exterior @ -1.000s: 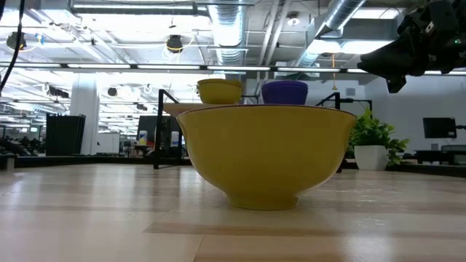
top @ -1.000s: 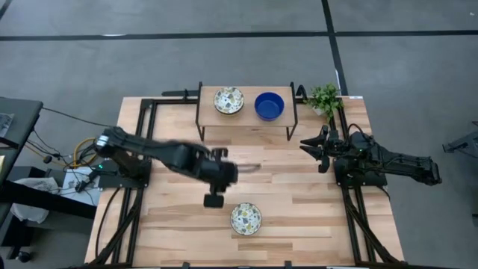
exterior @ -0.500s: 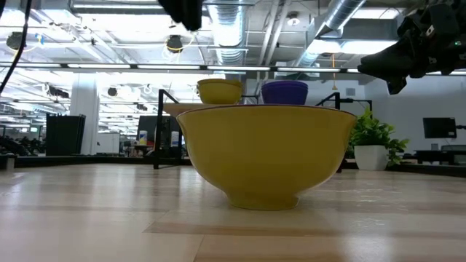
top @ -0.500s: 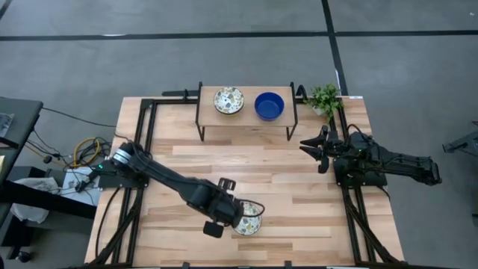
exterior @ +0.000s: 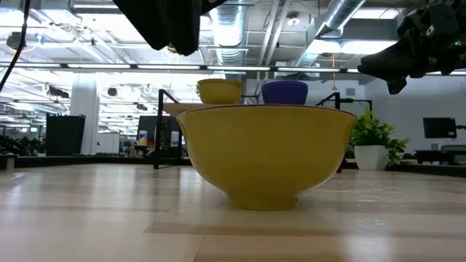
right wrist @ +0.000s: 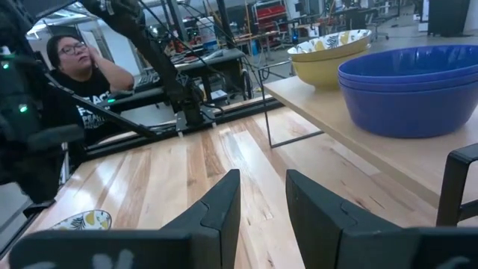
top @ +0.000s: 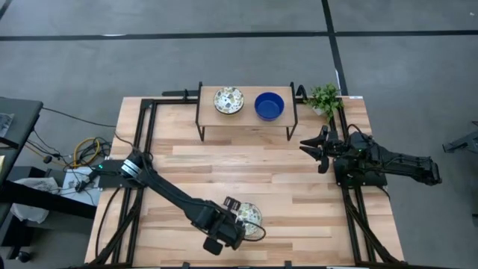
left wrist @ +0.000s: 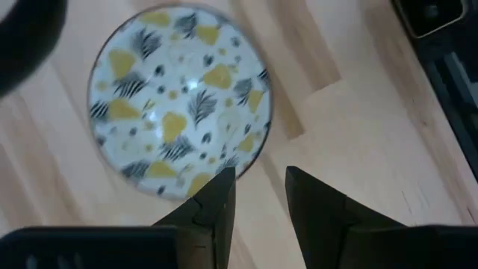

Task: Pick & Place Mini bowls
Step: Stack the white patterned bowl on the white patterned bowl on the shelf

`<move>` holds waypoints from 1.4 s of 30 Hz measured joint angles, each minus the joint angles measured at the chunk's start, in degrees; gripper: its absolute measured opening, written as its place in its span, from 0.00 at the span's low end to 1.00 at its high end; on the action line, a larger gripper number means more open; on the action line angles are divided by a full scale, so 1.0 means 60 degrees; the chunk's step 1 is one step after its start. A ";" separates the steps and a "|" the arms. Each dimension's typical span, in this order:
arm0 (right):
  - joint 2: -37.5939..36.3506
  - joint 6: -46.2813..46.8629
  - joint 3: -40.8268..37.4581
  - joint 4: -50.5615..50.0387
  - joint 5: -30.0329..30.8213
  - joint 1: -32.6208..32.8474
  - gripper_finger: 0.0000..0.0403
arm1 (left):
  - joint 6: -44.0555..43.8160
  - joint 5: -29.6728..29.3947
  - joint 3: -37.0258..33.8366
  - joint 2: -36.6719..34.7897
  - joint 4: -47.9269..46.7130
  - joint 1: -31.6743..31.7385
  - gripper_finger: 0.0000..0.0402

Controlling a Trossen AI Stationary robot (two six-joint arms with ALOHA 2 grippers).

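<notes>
A patterned mini bowl (top: 249,217), yellow outside (exterior: 266,153), sits upright on its foot near the table's near edge. My left gripper (top: 233,222) hangs over the bowl's left rim, open. In the left wrist view its fingertips (left wrist: 260,187) stand just outside the rim (left wrist: 250,161), with the floral inside (left wrist: 179,97) in full sight. A second patterned bowl (top: 228,100) and a blue bowl (top: 269,105) stand on a low shelf at the far edge. My right gripper (top: 314,146) waits open at the table's right side.
The shelf (top: 246,118) stands on thin black legs at the far edge. A small green plant (top: 324,97) is at the far right corner. Black frame rails (top: 140,149) run along both sides. A person (right wrist: 75,82) sits beyond the table's left side.
My left arm has swung from the middle of the table toward the near edge and come down over the patterned bowl; its dark body now shows at the top of the low view. The bowl has not moved.
</notes>
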 joint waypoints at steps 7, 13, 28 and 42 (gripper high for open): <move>0.0000 0.0224 0.0000 -0.0007 -0.0004 0.0001 0.24 | 0.0812 0.0020 -0.0002 0.0394 0.0508 -0.0033 0.29; 0.0000 0.0251 0.0000 -0.0070 -0.0004 -0.0002 0.24 | 0.1099 -0.0101 -0.0104 0.0533 0.0915 0.0139 0.29; 0.0000 0.0298 0.0000 -0.0073 -0.0257 0.0001 0.24 | 0.1067 0.0299 -0.0779 0.0553 0.1622 0.0207 0.29; 0.0000 0.0422 0.0000 -0.0070 -0.0259 -0.0002 0.24 | 0.1074 0.0270 -0.0779 0.0699 0.1784 0.0230 0.29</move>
